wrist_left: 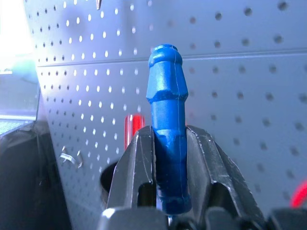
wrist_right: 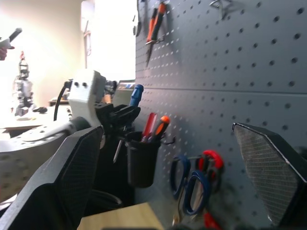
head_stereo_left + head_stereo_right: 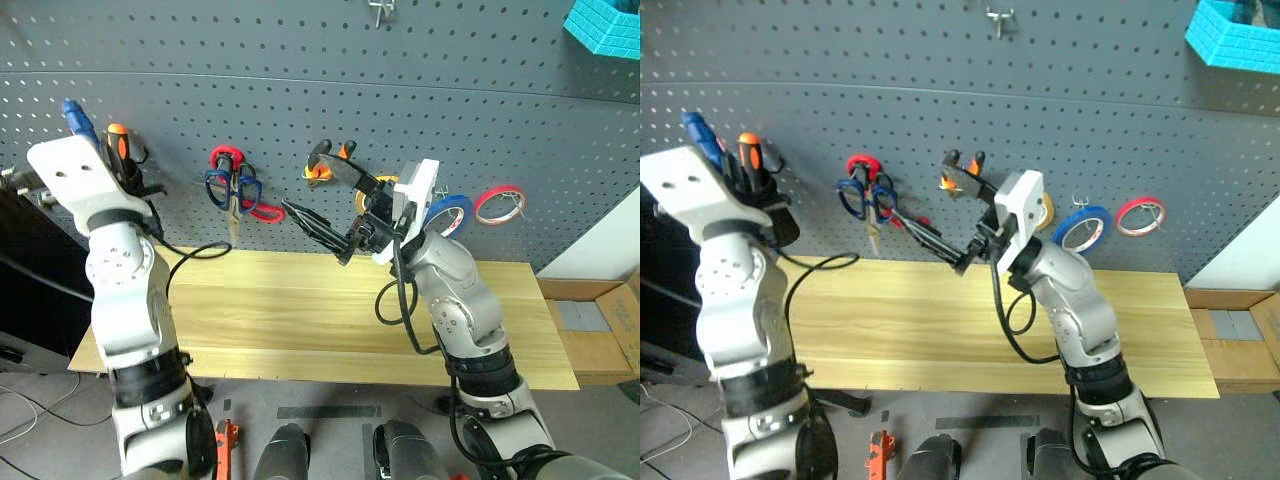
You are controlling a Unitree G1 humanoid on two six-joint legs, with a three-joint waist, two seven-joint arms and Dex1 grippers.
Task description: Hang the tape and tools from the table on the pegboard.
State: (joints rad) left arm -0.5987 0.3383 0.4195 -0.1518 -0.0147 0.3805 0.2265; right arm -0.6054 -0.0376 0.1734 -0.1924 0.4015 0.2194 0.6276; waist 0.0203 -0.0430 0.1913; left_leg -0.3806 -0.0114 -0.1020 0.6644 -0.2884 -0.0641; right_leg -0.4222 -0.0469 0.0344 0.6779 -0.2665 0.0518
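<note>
I see the left gripper [image 1: 170, 143] raised near the pegboard [image 3: 300, 90], its jaws pinching a blue-handled screwdriver [image 1: 168, 105] whose handle stands up between the 2 black fingers [image 1: 136, 167]. From the right wrist view the screwdriver's shaft points down toward a black cup [image 2: 140, 163] hung on the pegboard, where a red handle and an orange handle already stick up.

The right gripper [image 3: 325, 205] hovers above the worktop [image 3: 300, 320], in front of the pegboard, its jaws spread wide and holding nothing. It points toward the robot's left along the panel.

The scissors [image 3: 222, 188] with dark blue handles hang on the pegboard, sharing their spot with red-handled snips [image 3: 232, 160]. Just right of them the pliers [image 3: 322, 165] with orange-and-black handles hang on a hook, partly behind the right gripper. The blue roll of tape [image 3: 1085, 225] hangs on the pegboard to the right of the right arm, with a thin red roll [image 3: 1139, 214] beside it and a yellow roll [image 3: 1044, 208] mostly hidden behind the wrist.

Higher up in the right wrist view, another orange-and-black tool [image 2: 154, 26] hangs on the panel. A turquoise basket [image 3: 605, 25] sits at the top right corner of the pegboard. A cardboard box [image 3: 600, 330] stands at the worktop's right end. I can read no brand, label or writing anywhere.
</note>
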